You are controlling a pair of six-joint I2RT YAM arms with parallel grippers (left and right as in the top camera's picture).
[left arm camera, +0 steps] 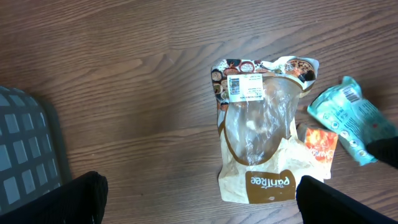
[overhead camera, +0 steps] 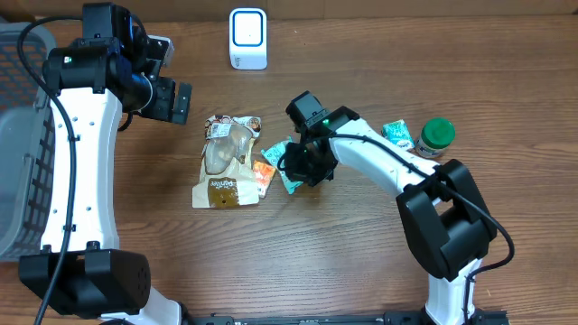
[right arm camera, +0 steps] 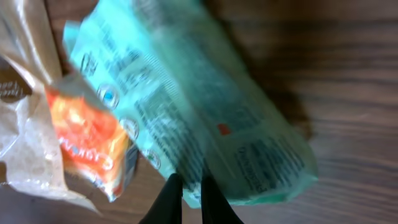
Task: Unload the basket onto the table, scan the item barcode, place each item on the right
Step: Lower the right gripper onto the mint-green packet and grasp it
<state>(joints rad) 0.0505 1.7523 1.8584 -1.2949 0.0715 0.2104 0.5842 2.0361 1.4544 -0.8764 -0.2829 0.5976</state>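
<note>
Overhead, task's thing: teal packet (overhead camera: 287, 173) lies on the table (overhead camera: 343, 262), touching an orange packet (overhead camera: 263, 171) beside a tan bag (overhead camera: 228, 162).
Overhead, right tool (overhead camera: 305, 168): down on the teal packet's right side, its jaws hidden under the wrist.
Overhead, left tool (overhead camera: 178, 102): wide and holding nothing, hanging up-left of the tan bag.
Overhead, scanner (overhead camera: 247, 38): white, at the far edge, well apart from the teal packet, beyond the tan bag's top.
Left wrist, long axis: teal packet (left arm camera: 348, 121) slants at the right edge, with a striped patch on its upper end, possibly the barcode.
Right wrist, grip: fingers (right arm camera: 171, 198) narrow, apparently nipped on the teal packet's lower edge.
Judgement: the right arm is nearer; the carry runs up-left to the scanner.
</note>
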